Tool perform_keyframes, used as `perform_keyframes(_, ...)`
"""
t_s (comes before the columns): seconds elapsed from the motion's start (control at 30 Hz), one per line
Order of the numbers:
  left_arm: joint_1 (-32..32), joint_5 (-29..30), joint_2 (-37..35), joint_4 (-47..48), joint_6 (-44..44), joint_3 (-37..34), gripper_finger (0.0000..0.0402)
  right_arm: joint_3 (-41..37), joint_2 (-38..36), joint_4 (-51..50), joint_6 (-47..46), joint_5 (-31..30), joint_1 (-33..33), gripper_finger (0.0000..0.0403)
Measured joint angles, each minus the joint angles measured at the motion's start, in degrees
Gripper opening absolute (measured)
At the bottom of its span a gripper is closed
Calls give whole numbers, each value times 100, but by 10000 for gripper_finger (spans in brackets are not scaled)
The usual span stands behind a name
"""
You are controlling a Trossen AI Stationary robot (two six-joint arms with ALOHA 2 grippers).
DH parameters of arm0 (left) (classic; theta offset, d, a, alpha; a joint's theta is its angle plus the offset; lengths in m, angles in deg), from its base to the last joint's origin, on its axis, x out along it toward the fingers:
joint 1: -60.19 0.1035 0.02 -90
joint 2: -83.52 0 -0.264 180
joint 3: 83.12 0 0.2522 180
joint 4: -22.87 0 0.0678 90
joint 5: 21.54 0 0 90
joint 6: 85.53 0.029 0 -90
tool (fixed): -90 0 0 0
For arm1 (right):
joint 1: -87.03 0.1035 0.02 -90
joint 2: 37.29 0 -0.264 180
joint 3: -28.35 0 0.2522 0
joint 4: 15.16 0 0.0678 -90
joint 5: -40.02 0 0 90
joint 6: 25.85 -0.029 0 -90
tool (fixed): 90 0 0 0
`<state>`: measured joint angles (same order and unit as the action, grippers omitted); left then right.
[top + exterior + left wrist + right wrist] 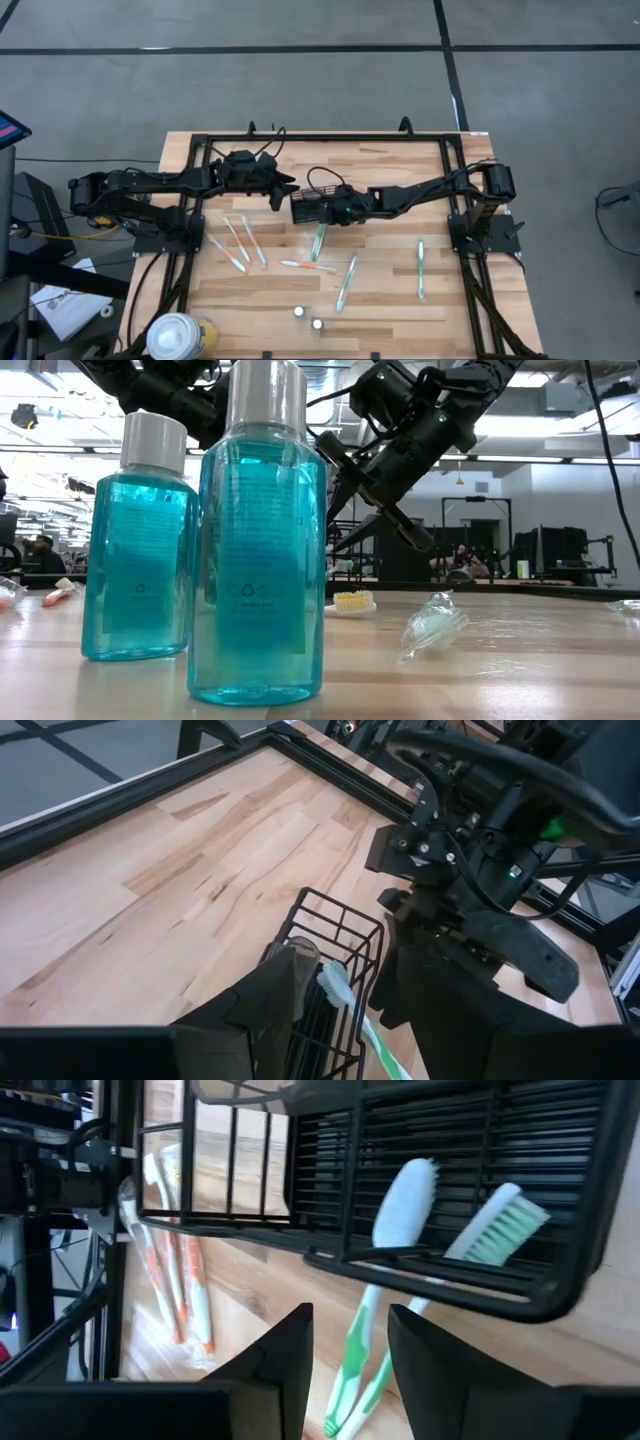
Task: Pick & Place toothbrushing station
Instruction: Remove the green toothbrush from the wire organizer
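The black wire-mesh holder (308,208) is at the table's middle, between both grippers. My left gripper (287,190) is at its left end, and the holder (335,925) sits beyond and below its fingers. My right gripper (335,208) is at the right end; its fingers (350,1315) have a narrow gap and stop just short of the holder's rim (450,1285). Two white-green toothbrushes (350,1370) stick out of the holder, their heads (405,1200) showing within the wire frame. The heads are inside the holder. More green toothbrushes (347,280) and orange ones (238,242) lie flat. My left gripper has the holder's left end below its two fingers. Its fingers are part open and hold nothing. It comes from the table's left, slanting down. I cannot tell whether the holder is off the table.
Two blue mouthwash bottles (260,540) with white caps (299,312) stand near the front edge. A clear wrapper (432,628) lies beside them. A white-and-yellow round container (180,335) is at the front left corner. One green toothbrush (420,268) lies at the right.
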<state>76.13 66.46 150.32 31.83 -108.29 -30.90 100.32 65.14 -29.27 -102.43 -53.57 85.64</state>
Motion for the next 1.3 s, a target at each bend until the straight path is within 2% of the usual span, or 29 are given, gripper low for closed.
perform_keyframes(0.13, 0, 0, 1, 0, 2, 0, 172, 0, 0, 8, -146, -76, 2, 118)
perform_keyframes(0.23, 0, 0, -1, 0, 32, 0, 172, 0, 37, 33, -149, -80, -2, 100)
perform_keyframes(0.37, 0, 0, 1, 2, 44, 0, 172, 5, 292, 500, -167, 36, 0, 82)
perform_keyframes(0.53, 0, 0, -1, 19, 46, 2, 172, 337, 809, 747, -251, 190, 50, 82)
perform_keyframes(0.7, 11, -99, 0, 20, 46, 2, 172, 643, 857, 703, 29, 352, 7, 80)
perform_keyframes(0.77, 21, -99, 0, 39, 46, 2, 172, 645, 857, 572, 61, 364, -48, 64)
perform_keyframes(0.83, 30, -99, -1, 42, 46, 2, 172, 638, 834, 533, 202, 413, -72, 24)
perform_keyframes(0.9, 31, -98, 0, 42, 100, 2, 172, 642, 783, 667, 254, 497, -72, 10)
perform_keyframes(1.1, 31, -96, 1, 42, 149, 2, 172, 640, 782, 1000, 177, 881, -32, 1)
perform_keyframes(1.3, 31, -97, -1, 47, 141, 2, 172, 641, 650, 1720, 16, 926, 304, 5)
